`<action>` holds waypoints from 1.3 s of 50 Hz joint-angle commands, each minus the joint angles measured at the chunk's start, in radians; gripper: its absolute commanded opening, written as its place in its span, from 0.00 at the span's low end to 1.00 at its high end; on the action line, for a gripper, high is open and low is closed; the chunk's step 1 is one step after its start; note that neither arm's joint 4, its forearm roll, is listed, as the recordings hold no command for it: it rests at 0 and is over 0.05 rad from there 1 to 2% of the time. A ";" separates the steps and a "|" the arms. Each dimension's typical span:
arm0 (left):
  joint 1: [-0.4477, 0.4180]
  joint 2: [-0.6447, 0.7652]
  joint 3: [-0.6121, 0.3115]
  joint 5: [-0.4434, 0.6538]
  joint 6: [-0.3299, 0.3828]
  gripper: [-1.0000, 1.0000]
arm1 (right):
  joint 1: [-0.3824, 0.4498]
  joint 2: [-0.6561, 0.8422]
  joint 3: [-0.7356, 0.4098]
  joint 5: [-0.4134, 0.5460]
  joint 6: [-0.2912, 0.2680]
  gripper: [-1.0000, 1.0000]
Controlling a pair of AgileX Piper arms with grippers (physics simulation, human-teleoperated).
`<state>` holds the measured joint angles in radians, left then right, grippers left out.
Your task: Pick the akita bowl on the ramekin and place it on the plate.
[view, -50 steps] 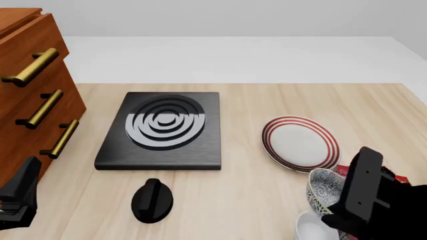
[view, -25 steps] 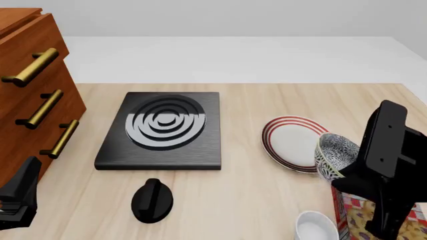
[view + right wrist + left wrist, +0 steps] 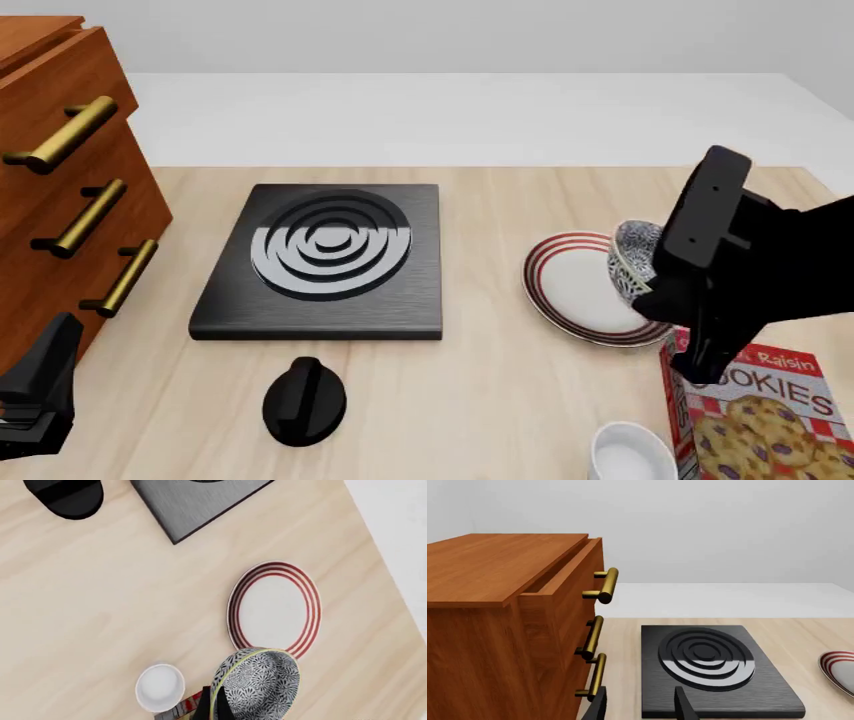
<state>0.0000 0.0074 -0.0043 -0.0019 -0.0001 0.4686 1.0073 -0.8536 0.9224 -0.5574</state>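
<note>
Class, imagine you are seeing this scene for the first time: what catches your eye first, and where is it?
The speckled akita bowl, held in the right gripper, hangs above the red-ringed plate at the table's right. The black stove plate with silver rings fills the middle, with a wooden drawer cabinet at far left.

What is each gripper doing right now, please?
Left gripper: open, holding nothing.
Right gripper: shut on the akita bowl, held above the plate.
</note>
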 commanded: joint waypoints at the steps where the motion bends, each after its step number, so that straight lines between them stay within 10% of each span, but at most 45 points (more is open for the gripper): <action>1: 0.000 0.000 0.000 0.000 0.000 1.00 | -0.073 0.083 -0.023 -0.063 -0.029 0.00; 54: 0.000 0.000 0.000 0.000 0.000 1.00 | -0.257 0.480 -0.156 -0.295 -0.136 0.00; 65: 0.000 0.000 0.000 0.000 0.000 1.00 | -0.329 0.567 -0.140 -0.357 -0.252 0.00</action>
<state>0.0000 0.0075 -0.0043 -0.0019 -0.0001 0.1894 1.5085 -0.9945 0.6166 -0.7399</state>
